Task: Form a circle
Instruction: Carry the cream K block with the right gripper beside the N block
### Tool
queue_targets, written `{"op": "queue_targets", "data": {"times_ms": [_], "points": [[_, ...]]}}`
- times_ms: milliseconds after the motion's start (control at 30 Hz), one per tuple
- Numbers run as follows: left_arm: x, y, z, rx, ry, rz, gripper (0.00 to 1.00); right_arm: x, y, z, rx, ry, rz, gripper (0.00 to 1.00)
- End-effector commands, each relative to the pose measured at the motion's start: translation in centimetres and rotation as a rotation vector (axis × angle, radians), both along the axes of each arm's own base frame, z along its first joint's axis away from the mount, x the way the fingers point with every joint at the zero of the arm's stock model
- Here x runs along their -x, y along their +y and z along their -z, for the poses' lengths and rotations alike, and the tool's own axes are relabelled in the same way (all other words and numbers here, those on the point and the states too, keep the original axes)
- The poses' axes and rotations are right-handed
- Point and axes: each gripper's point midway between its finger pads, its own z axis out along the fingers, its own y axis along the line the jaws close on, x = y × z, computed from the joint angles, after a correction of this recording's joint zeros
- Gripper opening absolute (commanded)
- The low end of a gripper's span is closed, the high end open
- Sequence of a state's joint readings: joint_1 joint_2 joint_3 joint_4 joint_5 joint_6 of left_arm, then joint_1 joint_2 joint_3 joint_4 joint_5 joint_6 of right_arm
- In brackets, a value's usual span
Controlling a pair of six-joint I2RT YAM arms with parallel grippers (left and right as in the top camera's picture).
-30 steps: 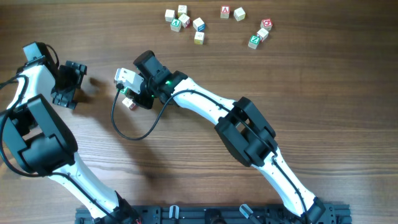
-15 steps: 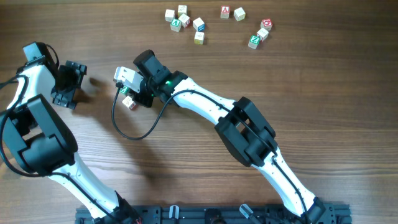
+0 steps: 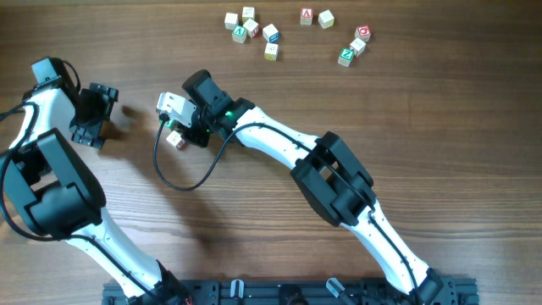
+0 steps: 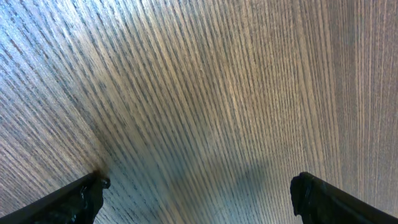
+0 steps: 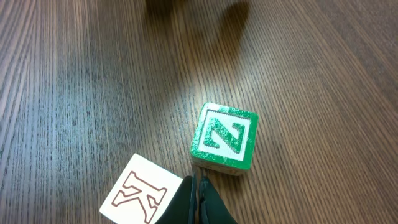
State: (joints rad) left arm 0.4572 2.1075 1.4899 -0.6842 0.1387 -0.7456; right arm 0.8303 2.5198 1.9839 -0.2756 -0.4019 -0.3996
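Two pieces of the circle (image 3: 175, 134), a green cube (image 5: 224, 138) and a pale cube (image 5: 142, 190) lettered red, flank the closed, empty right gripper (image 5: 199, 186) mid-tabletop (image 3: 423, 110). Nearby the left gripper (image 4: 199, 193) hangs wide open; loose cubes (image 3: 254, 30) lie well apart.

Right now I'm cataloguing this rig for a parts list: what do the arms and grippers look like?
Both the left arm and right arm have white links with bulky black joint housings. The left gripper and right gripper are black, two-fingered. The right arm also carries a white block, a looping black cable and a green light.
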Motion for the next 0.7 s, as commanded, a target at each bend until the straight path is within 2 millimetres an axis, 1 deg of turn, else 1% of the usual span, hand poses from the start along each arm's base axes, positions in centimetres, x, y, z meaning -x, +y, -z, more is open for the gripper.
{"op": "queue_targets", "data": {"times_ms": [0, 233, 667], "points": [[0.36, 0.14, 0.67, -0.009, 0.024, 0.001, 1.00, 0.16, -0.40, 1.71, 0.023, 0.016, -0.016, 0.05], [0.35, 0.12, 0.67, -0.009, 0.024, 0.001, 1.00, 0.82, -0.28, 1.68, 0.012, 0.043, -0.040, 0.04], [0.36, 0.14, 0.67, -0.009, 0.024, 0.001, 1.00, 0.72, -0.37, 1.75, 0.017, 0.041, -0.035, 0.04]]}}
